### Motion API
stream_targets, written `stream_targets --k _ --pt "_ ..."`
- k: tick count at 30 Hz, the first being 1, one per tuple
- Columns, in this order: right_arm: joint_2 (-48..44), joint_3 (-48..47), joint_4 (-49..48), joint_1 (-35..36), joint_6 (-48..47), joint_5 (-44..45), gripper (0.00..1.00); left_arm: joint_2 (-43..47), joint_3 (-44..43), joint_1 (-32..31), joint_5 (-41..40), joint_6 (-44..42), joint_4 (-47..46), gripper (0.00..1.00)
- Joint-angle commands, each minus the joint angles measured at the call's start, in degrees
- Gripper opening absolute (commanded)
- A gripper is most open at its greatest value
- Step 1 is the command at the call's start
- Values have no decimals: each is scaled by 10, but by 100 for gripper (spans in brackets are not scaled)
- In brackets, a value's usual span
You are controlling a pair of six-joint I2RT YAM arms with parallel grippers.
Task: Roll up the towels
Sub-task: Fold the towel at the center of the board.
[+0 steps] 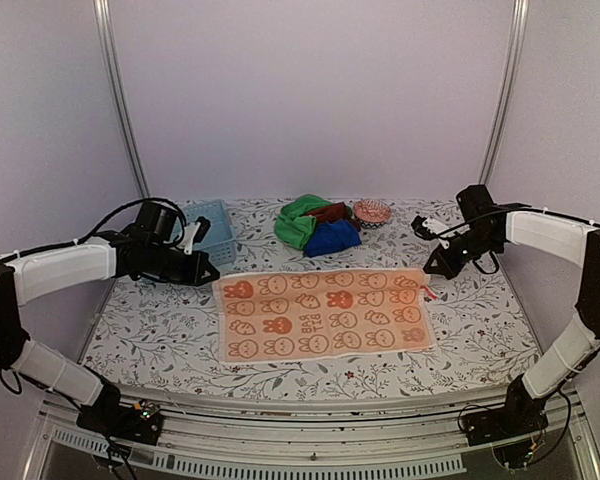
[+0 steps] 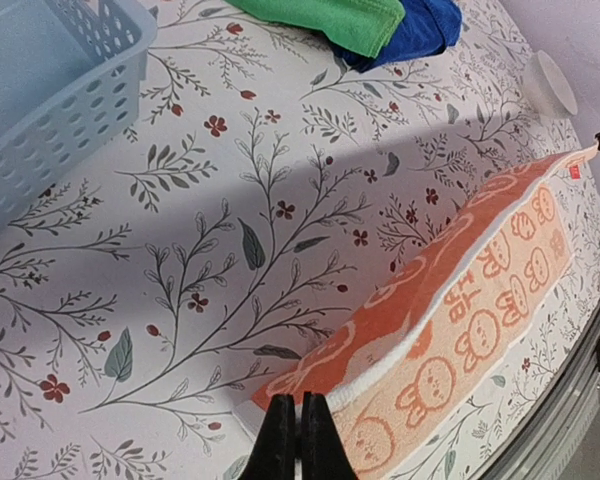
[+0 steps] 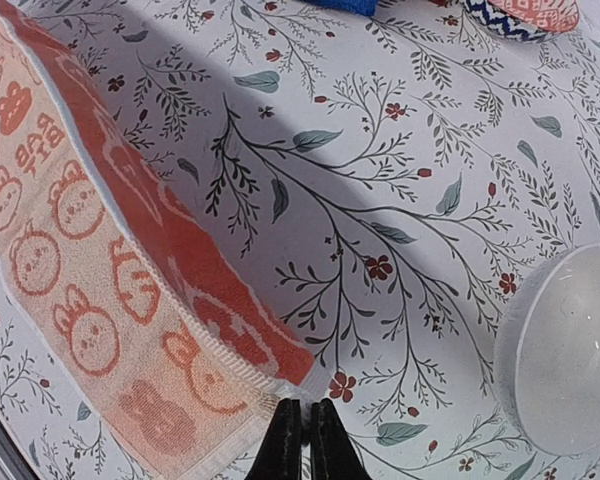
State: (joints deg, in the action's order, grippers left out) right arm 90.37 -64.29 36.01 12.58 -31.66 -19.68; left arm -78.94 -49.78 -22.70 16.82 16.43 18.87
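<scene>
The orange towel with a cream rabbit pattern lies spread flat at the table's middle. My left gripper is shut on its far left corner, and in the left wrist view my gripper pinches the white hem of the towel, whose far edge is raised. My right gripper is shut on the far right corner, and in the right wrist view my gripper holds the towel lifted there. The green towel, deep blue towel and rust-brown towel lie bunched behind it.
A light blue slotted basket stands at the back left, close to my left arm. A small patterned bowl sits beside the towel pile. A pale round object lies on the table right of my right gripper.
</scene>
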Motion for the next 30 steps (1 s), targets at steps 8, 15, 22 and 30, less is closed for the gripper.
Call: stream_targets --k 8,15,22,30 --pt "-89 69 48 -2 -103 13 2 34 5 7 74 -7 111 0" --pt "-103 97 67 -2 -137 9 3 25 16 7 73 0 136 0" --pt "-96 116 81 -1 -176 -18 3 -7 32 7 102 0 138 0" --pt "-90 158 92 -1 -219 -24 3 -30 52 6 104 -6 139 0"
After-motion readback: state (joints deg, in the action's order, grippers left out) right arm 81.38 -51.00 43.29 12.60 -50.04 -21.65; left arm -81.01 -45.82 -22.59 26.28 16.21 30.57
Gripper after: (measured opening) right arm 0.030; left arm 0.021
